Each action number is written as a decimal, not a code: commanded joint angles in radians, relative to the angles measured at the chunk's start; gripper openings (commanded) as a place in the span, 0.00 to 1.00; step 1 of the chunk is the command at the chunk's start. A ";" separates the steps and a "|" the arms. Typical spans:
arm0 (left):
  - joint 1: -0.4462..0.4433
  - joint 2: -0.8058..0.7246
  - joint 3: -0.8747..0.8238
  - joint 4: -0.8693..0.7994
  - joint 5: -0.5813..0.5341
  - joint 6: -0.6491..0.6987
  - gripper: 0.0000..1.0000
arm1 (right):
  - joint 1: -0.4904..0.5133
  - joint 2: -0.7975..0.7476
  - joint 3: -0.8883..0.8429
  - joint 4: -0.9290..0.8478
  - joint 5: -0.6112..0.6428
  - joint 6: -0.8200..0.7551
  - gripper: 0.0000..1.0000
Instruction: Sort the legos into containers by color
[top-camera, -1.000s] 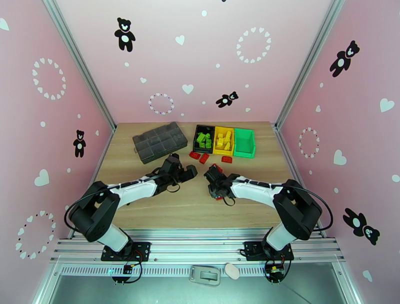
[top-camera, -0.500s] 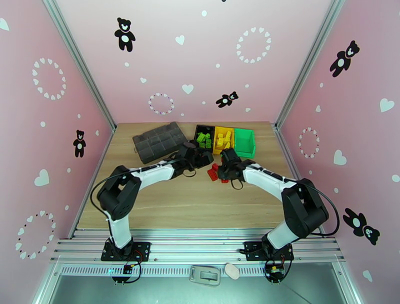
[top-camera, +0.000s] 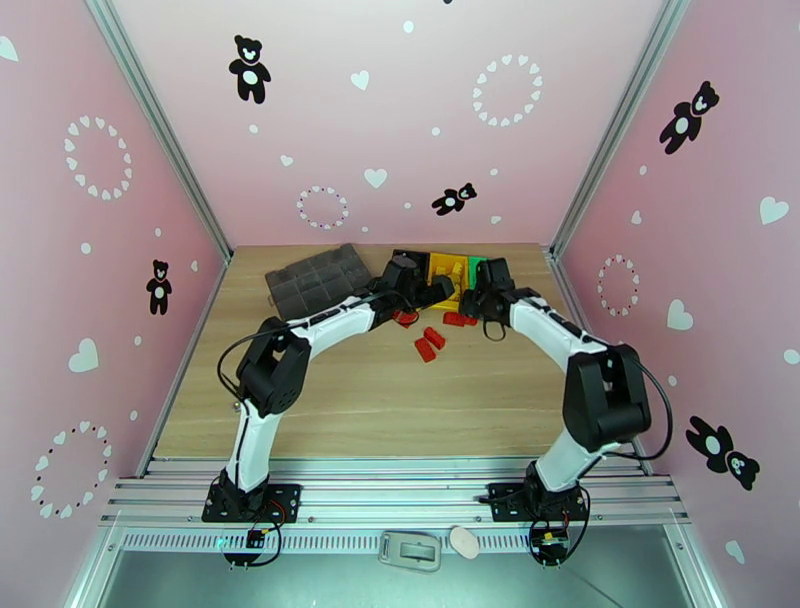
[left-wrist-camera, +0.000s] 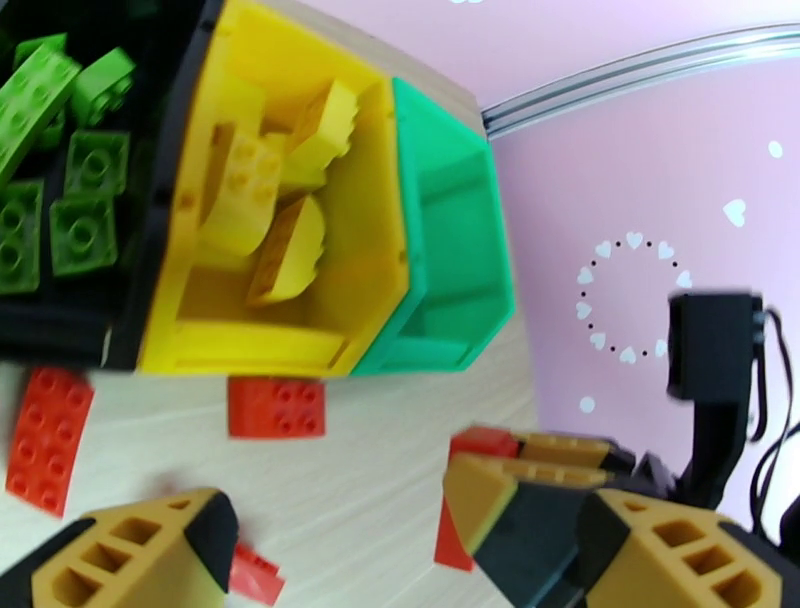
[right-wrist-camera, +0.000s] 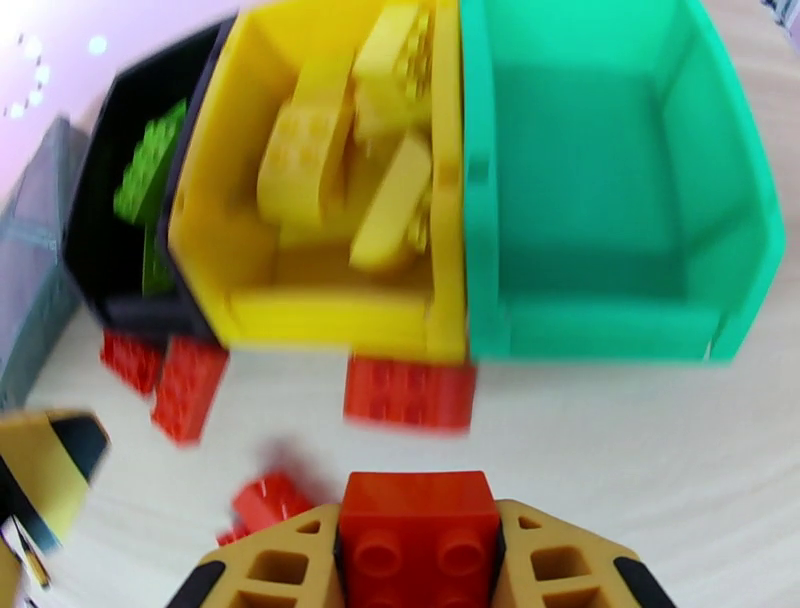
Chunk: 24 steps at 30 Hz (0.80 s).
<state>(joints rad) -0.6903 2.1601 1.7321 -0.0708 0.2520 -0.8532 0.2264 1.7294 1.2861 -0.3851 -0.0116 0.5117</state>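
Right gripper (right-wrist-camera: 420, 565) clenched on a red lego (right-wrist-camera: 418, 512), held just near of the yellow bin (right-wrist-camera: 300, 318) and green bin (right-wrist-camera: 600, 332). Left gripper (left-wrist-camera: 340, 545) released, jaws wide apart, over loose red legos (left-wrist-camera: 276, 407) on the table (left-wrist-camera: 380, 480). Green legos (left-wrist-camera: 80, 235) lie in the black bin (left-wrist-camera: 60, 335), left of the yellow bin

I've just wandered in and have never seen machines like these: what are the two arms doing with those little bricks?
Two robot arms are sorting toy bricks by colour into three joined bins. The right gripper is shut on a red brick, just in front of the bins. The left gripper is open, over the table among loose red bricks. Green bricks lie in the black bin, yellow bricks in the yellow bin; the green bin is empty.
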 joint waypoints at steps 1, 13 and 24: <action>-0.002 0.037 0.090 -0.047 0.002 0.015 0.95 | -0.004 0.070 0.115 -0.040 0.019 -0.024 0.15; 0.027 0.004 0.066 -0.068 -0.022 0.053 0.95 | -0.098 0.246 0.378 -0.123 0.061 -0.045 0.16; 0.032 -0.156 -0.180 -0.023 -0.099 0.079 0.95 | -0.121 0.368 0.513 -0.189 0.133 -0.077 0.29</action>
<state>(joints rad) -0.6682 2.1040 1.5974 -0.1192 0.1947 -0.8001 0.1028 2.0617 1.7554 -0.5240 0.0891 0.4530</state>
